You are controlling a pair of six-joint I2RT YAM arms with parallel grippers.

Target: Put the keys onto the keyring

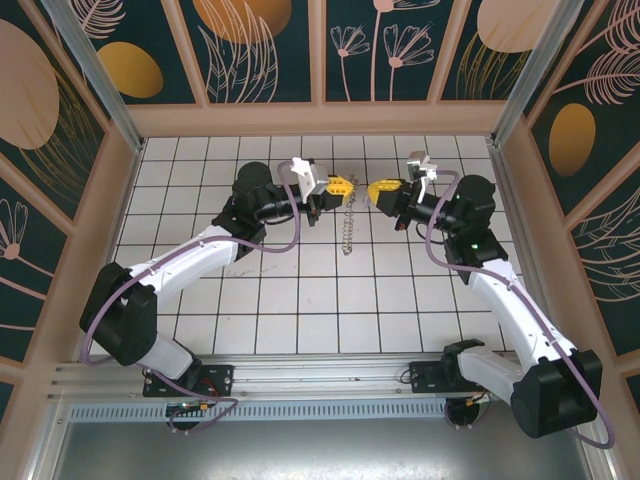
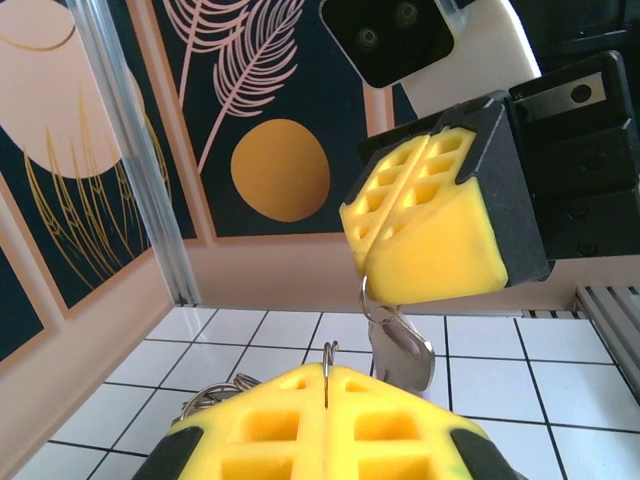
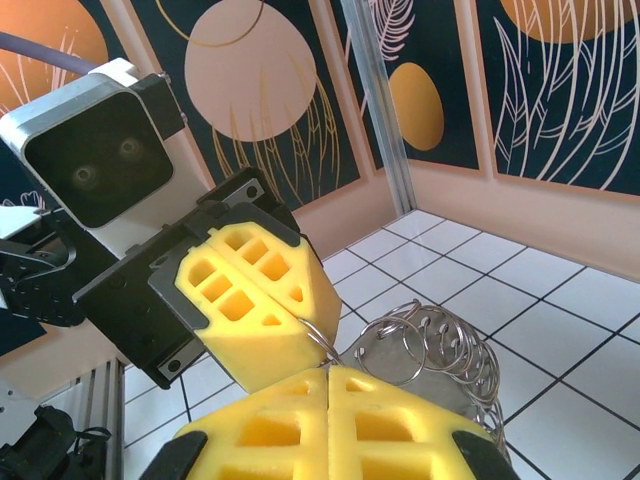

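Small pale metal key with rounded head (image 2: 404, 350): hangs off a thin wire loop at 6 o'clock of the right gripper (image 2: 398, 195), just under its yellow foam pads (image 2: 440, 250).

Thin grey metal chain keyring (image 1: 348, 225): top end sits between the 2 grippers. In the top view its tail runs toward 6 o'clock across the white tiled table (image 1: 300, 300).

Left gripper (image 1: 338, 186) at 9 o'clock of the chain top, right gripper at 3 o'clock, tips near but apart. Both clenched, each pinching keyring wire.

Dark leaf-patterned wall panels (image 1: 260, 50) surround the table.
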